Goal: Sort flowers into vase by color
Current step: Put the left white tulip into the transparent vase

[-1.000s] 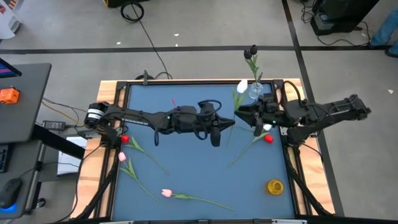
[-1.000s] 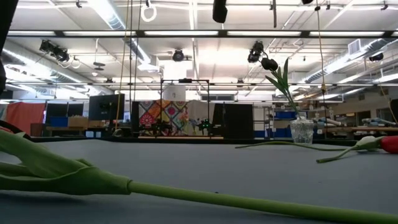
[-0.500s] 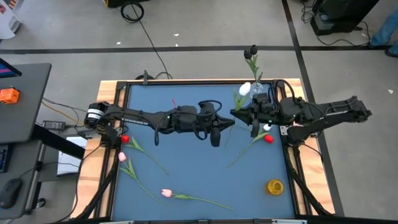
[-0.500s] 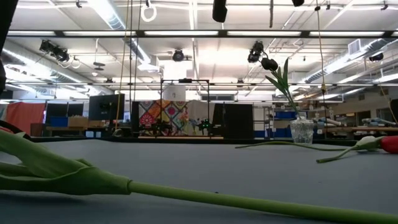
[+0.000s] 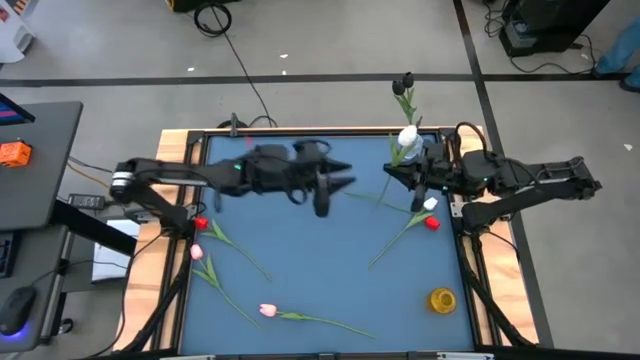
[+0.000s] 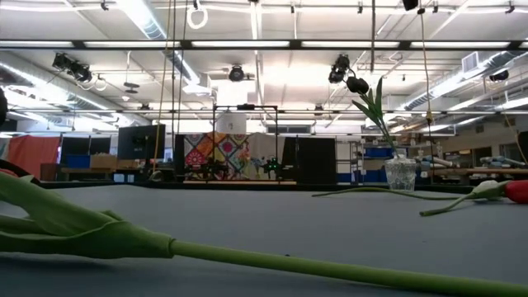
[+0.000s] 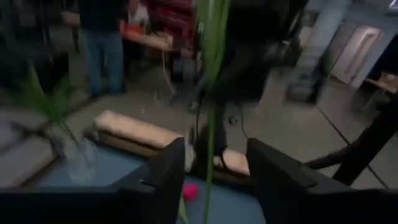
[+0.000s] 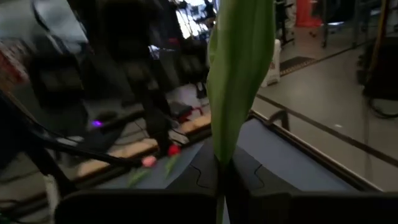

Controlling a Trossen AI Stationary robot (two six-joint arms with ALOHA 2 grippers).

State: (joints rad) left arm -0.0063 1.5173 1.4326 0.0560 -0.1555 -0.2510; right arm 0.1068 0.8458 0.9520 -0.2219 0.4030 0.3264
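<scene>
My right jaws hold a white flower; my left jaws are wide. One black flower is in the vase; five lie on the bench.

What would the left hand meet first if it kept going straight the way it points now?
Probably the white tulip's green stem, which hangs ahead of the open left hand's fingers; beyond it, the right arm. Depth is unclear in the wrist view.
</scene>
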